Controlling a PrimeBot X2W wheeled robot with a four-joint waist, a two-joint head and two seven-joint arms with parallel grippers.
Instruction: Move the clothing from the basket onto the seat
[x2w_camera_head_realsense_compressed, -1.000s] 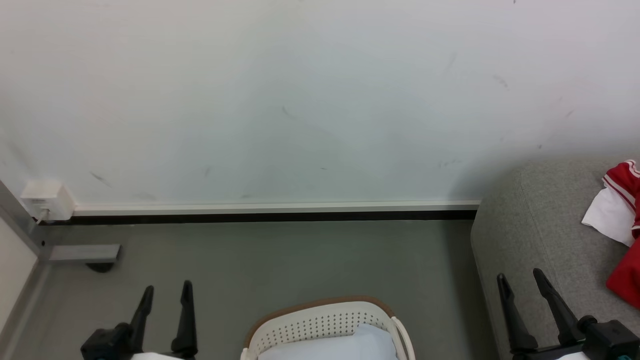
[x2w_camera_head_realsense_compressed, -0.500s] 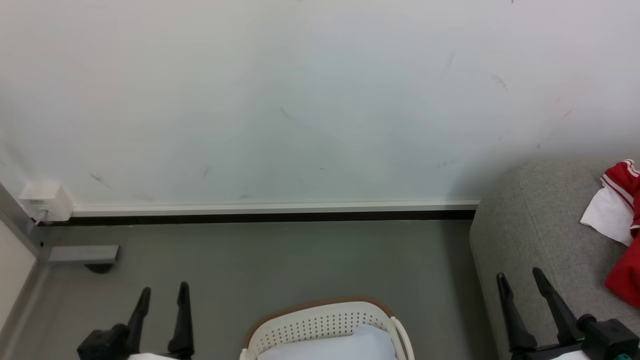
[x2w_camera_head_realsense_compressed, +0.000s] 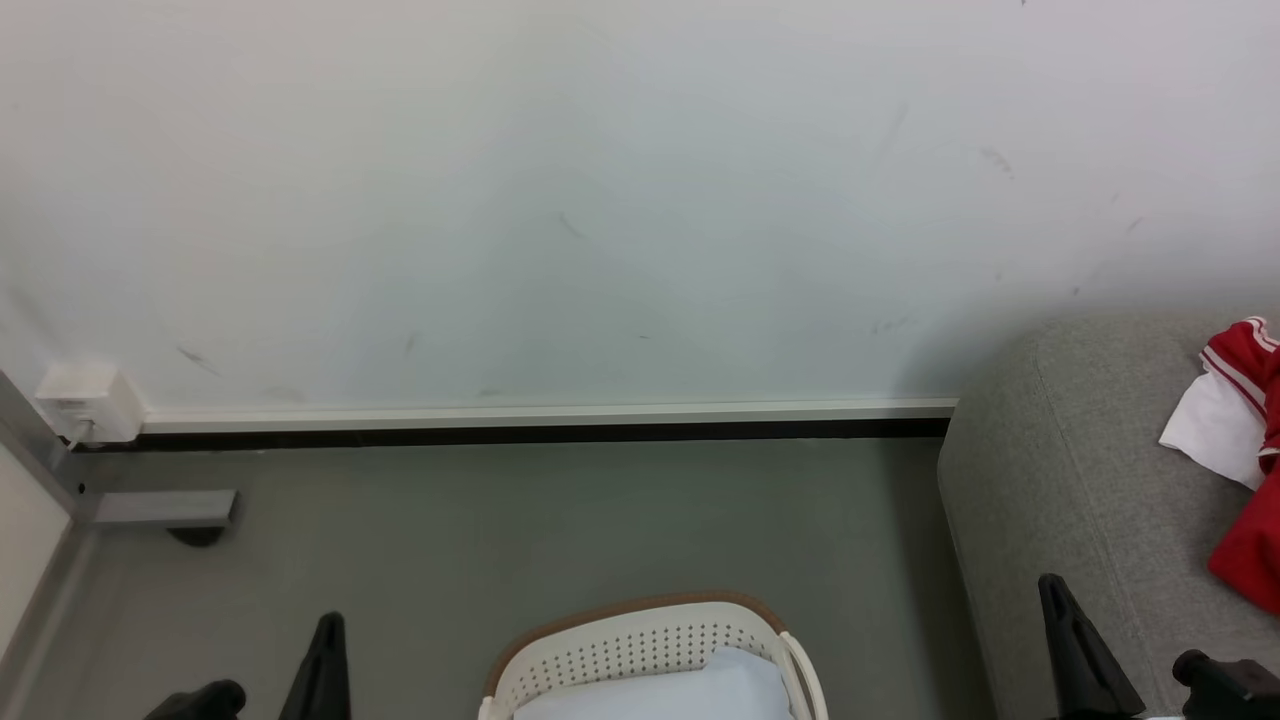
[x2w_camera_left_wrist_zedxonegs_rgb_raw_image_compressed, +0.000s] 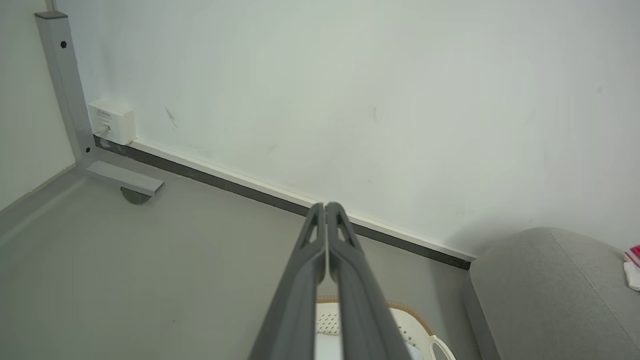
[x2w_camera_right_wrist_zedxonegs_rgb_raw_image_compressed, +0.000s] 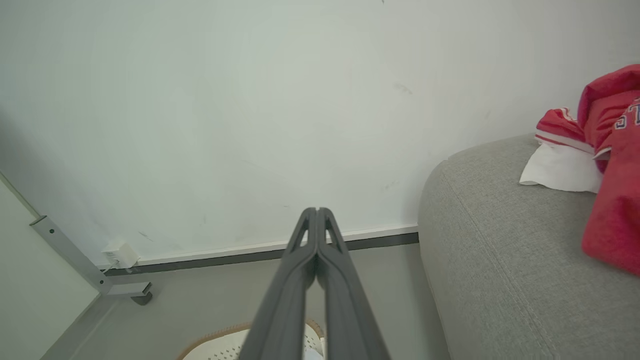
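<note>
The left gripper (x2w_camera_head_realsense_compressed: 326, 650) at the lower left of the head view and the right gripper (x2w_camera_head_realsense_compressed: 1066, 620) at the lower right both have their long dark fingers pressed together on nothing. Each wrist view shows its pair meeting in one point with only wall behind. They hang low and to either side, probably a parked posture after a release, clear of both basket and cushion. Between them, at the bottom centre, stands the oval white perforated plastic basket with a tan-brown rim (x2w_camera_head_realsense_compressed: 640, 604). It holds something pale bluish-white (x2w_camera_head_realsense_compressed: 700, 690), and whether that is cloth or lining cannot be told. No red shows in the visible part. The soft red garments with white panels and striped trim (x2w_camera_right_wrist_zedxonegs_rgb_raw_image_compressed: 607, 120) lie heaped at the right edge, on the large grey woven-fabric sofa (x2w_camera_head_realsense_compressed: 1060, 450), so the transfer looks largely done. Half a second earlier both grippers stood higher in the frame with fingers apart; now they are closed and lower, while the garments lie as before.
</note>
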